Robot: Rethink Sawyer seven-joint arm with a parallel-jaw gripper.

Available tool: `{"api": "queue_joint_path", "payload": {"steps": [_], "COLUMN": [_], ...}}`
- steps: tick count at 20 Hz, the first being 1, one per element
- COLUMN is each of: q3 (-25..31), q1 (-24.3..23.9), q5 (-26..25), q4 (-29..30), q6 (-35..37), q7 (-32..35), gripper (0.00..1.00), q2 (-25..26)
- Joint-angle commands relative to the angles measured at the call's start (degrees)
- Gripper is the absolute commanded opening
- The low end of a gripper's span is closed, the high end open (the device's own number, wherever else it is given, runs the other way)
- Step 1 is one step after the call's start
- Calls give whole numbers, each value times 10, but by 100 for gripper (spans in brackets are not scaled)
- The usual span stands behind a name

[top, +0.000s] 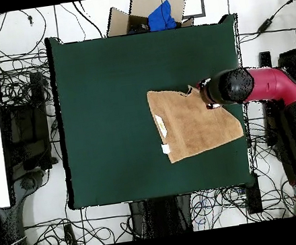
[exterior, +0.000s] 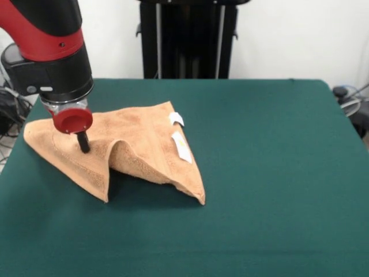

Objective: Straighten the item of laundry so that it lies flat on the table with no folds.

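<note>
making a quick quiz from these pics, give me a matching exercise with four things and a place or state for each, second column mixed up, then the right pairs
Things:
1. towel
2. gripper
3. white tags
4. table

Descriptions:
A. covered in dark green cloth
B. sit along one edge of the towel
C. rumpled, with a raised fold in the middle
D. raised over the towel near one corner

Pairs: 1-C, 2-D, 3-B, 4-A
</note>
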Motion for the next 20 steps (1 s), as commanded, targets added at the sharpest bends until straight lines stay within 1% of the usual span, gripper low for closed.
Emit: {"api": "queue_joint_path", "payload": {"steps": [1,3,8,12,14,18,19,20], "q3": [-36,-34,-42,-42,-32,20,40,48], "q1": [22,12,22,24,18,-26,-46,-55], "q5": [-19,-10,-6,-3,2,29,42,50], "q4": [39,47,26,25,30,67,85,91], "q6": [-65,-78,-62,-54,-65,-121,-143,-150], "q7": [107,113,97,88,83,61,60,60], "gripper": [0,0,0,0,0,0,0,0], "q2": [20,18,45,41,38,22,9,1]}}
